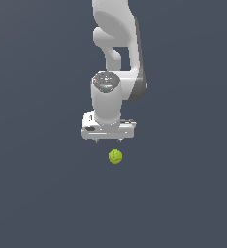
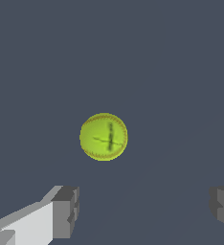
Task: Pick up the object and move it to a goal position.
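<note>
Nearest in the exterior view: a small yellow-green ball (image 1: 115,156) with thin red stitch seams, lying on the flat dark grey worktop (image 1: 33,203), free of any grip. Just beyond and above it, the white tool (image 1: 108,139), pointing straight down, fingertips only just showing as short stubs under the broad palm bar. Ball at about 5 o'clock from the midpoint between those tips, close beneath but not touching, and narrower than the palm bar. Further back, the white arm (image 1: 116,58), rising from the wrist toward 12 o'clock and out of frame.

From the wrist view: tool (image 2: 145,210) spread wide, one grey fingertip (image 2: 66,211) on a white finger and the other grey fingertip (image 2: 223,208) at the frame edge, well apart, holding nothing. Ball (image 2: 104,137) ahead of the tips, clear of both, and offset toward the first fingertip's side rather than centred in the gap, at roughly 11 o'clock from the tool's midpoint in that picture.

Round, so no long axis to name. Red seam curving along the ball's rim; a faint dark cross mark on the face turned to the wrist camera, its longer stroke running near 12 to 6 o'clock in that picture.
</note>
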Available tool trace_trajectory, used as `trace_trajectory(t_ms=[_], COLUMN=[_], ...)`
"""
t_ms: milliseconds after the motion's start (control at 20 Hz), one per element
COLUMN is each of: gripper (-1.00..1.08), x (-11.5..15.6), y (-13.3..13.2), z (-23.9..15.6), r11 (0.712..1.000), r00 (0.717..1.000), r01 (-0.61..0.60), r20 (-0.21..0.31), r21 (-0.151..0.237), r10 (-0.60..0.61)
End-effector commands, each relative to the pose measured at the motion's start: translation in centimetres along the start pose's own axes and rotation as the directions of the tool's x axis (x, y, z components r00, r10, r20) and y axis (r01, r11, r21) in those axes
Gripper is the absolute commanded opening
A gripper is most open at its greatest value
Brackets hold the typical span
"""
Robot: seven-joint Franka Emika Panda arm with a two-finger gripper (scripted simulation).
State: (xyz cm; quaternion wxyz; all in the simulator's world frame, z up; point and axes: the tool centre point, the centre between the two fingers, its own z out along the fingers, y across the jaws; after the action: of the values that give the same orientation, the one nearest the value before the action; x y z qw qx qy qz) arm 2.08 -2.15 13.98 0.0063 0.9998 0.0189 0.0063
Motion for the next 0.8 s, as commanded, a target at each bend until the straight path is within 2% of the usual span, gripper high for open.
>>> trace_trajectory(t_ms=[0, 350, 750], gripper=[1.0, 1.0, 1.0], x=[0.8, 2.4, 2.6], y=[-0.8, -2.6, -3.0], z=[1.3, 4.1, 4.8], r11=[0.999, 0.99, 0.987], r00=[0.999, 0.99, 0.987], r01=[0.046, 0.139, 0.159], r20=[0.004, 0.009, 0.011], r21=[0.002, 0.011, 0.014], r10=[-0.046, -0.139, -0.16])
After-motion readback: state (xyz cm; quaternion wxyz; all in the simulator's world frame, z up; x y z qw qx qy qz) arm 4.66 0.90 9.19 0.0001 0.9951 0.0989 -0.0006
